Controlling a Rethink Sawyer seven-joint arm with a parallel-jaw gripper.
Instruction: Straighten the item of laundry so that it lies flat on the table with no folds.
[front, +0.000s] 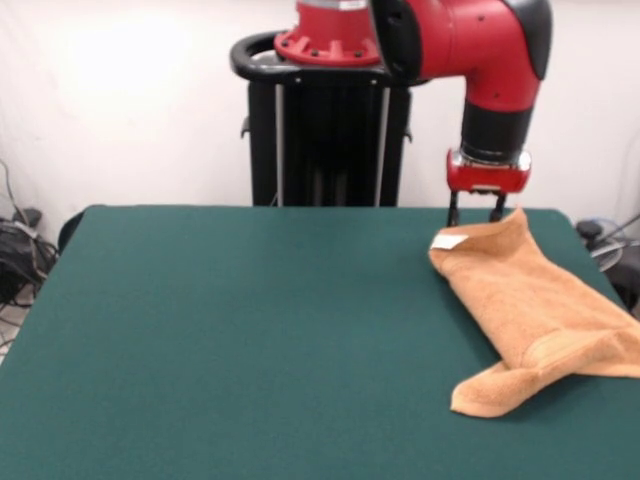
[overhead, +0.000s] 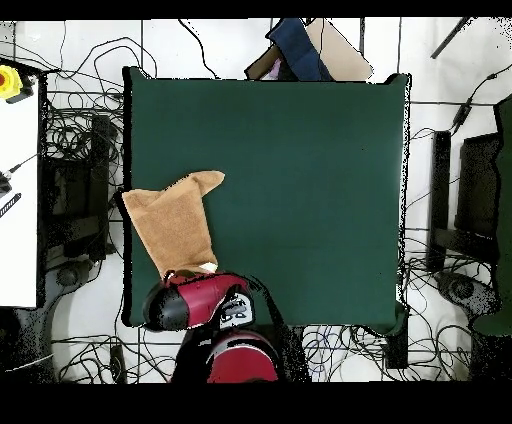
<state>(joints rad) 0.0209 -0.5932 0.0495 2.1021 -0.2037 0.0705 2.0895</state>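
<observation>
One folded towel (front: 530, 310) lies lengthwise toward the pedestal (front: 328, 140).

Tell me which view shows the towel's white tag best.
The front view. There the tag lies in plain sight on the towel at its far corner, just below the gripper. In the overhead view the arm covers that corner of the towel, so only a pale sliver shows at its edge.

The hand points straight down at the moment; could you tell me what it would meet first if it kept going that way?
Most likely the towel: the hand hangs just above its far corner, near the white tag. Depth is unclear, so it might just miss onto the table.
</observation>
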